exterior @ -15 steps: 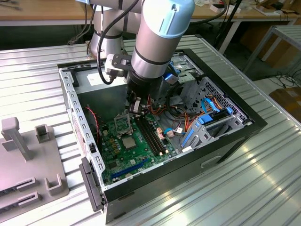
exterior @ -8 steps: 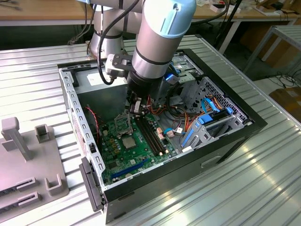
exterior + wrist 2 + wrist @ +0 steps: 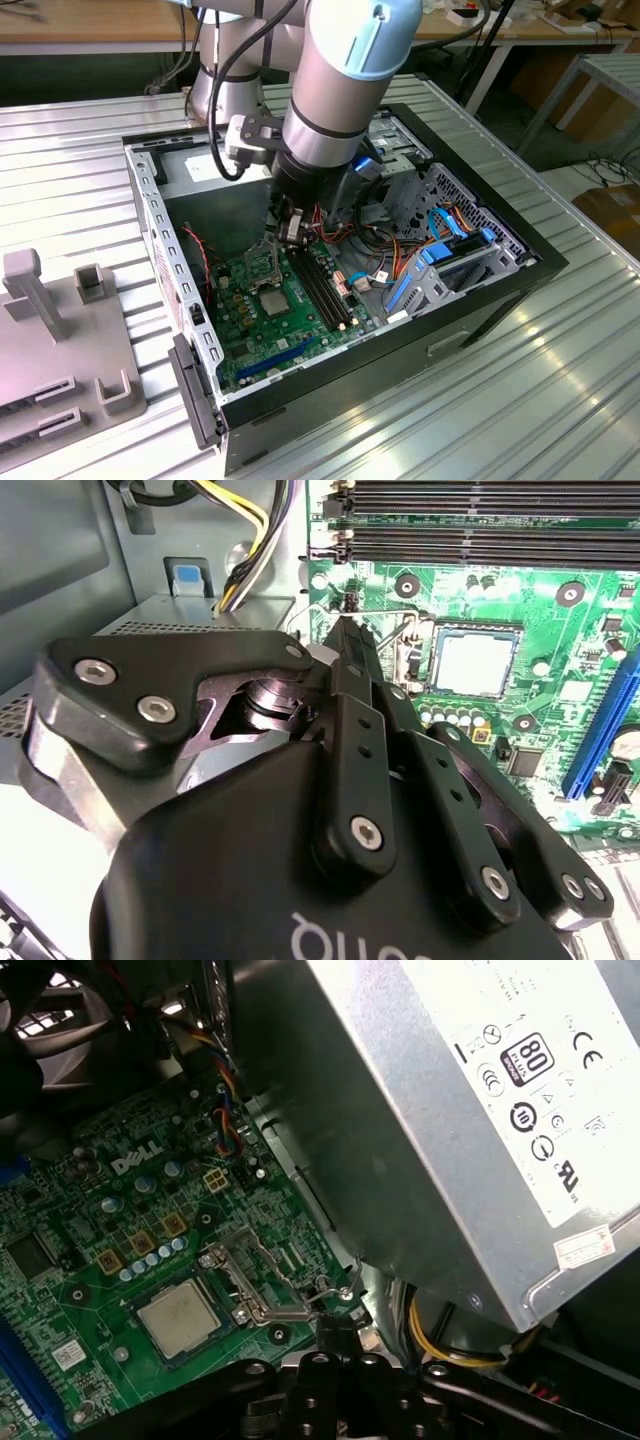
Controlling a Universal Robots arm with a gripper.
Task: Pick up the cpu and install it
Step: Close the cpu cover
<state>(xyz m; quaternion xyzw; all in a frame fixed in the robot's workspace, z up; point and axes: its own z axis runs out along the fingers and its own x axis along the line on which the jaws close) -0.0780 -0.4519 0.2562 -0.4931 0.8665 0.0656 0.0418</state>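
The open computer case (image 3: 150,200) lies on the ribbed table (image 3: 560,400), the arm reaching into it. The green motherboard (image 3: 250,310) carries the cpu (image 3: 475,662), which sits flat in its socket with the retention frame (image 3: 255,1280) swung open beside it. The gripper (image 3: 340,1335) hovers just beside that frame, on the side away from the chip. Jaws appear pressed together, pinching nothing.

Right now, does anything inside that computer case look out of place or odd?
The cpu sits flat in its socket on the motherboard, but the socket's metal load frame is flipped open beside it, so the chip lies uncovered. The gripper is at the frame's lever. Nothing looks damaged or spilled.
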